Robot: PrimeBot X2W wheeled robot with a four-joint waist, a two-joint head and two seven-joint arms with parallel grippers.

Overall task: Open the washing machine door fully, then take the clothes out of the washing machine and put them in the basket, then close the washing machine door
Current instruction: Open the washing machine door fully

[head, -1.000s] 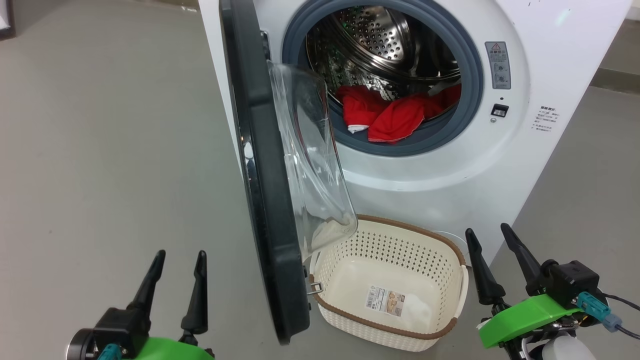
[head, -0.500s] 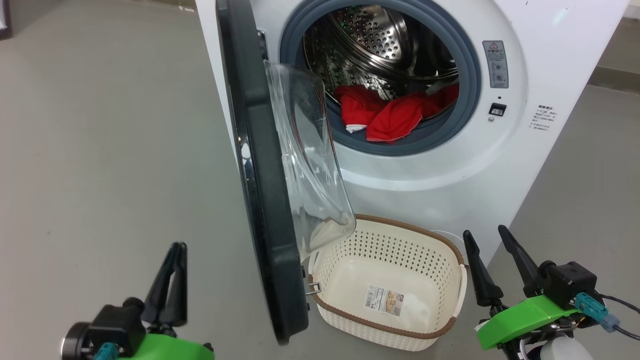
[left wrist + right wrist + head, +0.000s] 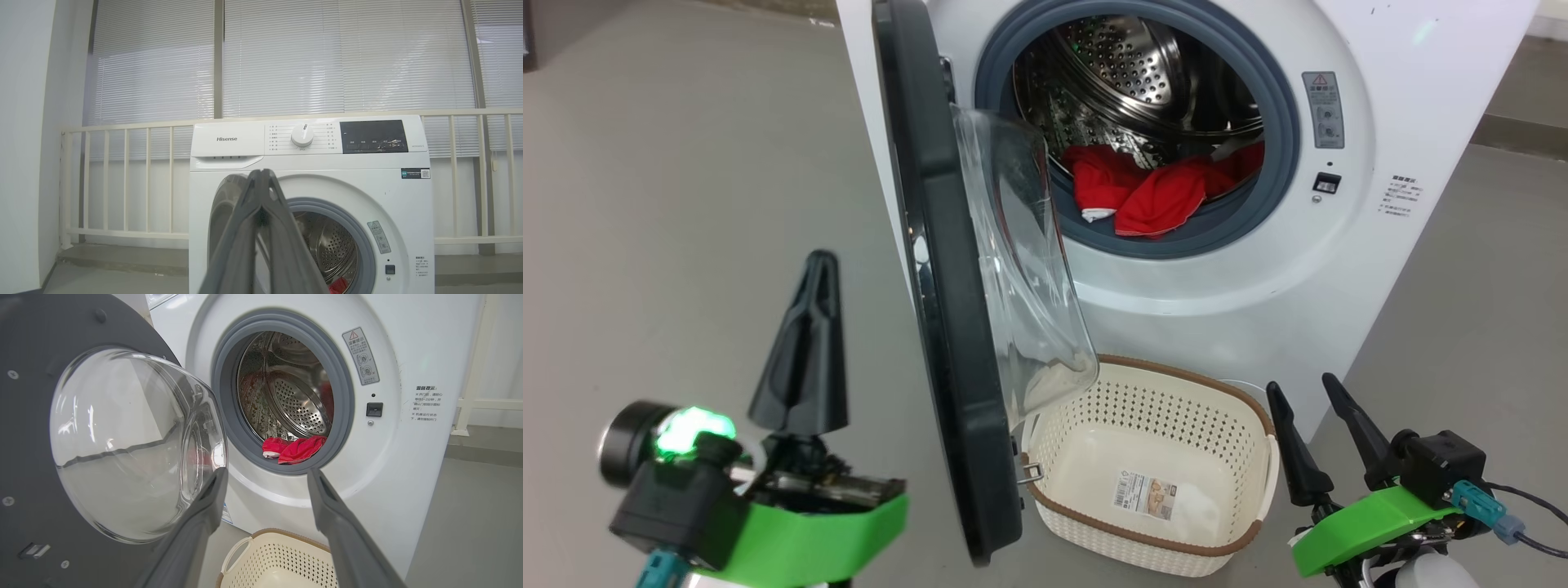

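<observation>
Fingers of the left gripper (image 3: 819, 273) pinch shut, empty, beside the part-open black-rimmed glass door (image 3: 947, 327), probably to nudge it wider. Right gripper (image 3: 1298, 385) hangs spread near the cream perforated basket (image 3: 1176, 369); red fabric clothes (image 3: 1156, 200) lie inside the white washing machine (image 3: 1225, 278).

The washing machine door (image 3: 947, 327) runs off the head view's top edge and hides the left side of the basket (image 3: 1168, 400) — itself cut by the right wrist view's bottom edge. The clothes (image 3: 1152, 192) lie bunched in the drum (image 3: 1143, 73) of the washing machine (image 3: 1421, 98); how many garments cannot be told. The printed labels (image 3: 1401, 200) beside the opening — too small to read.
</observation>
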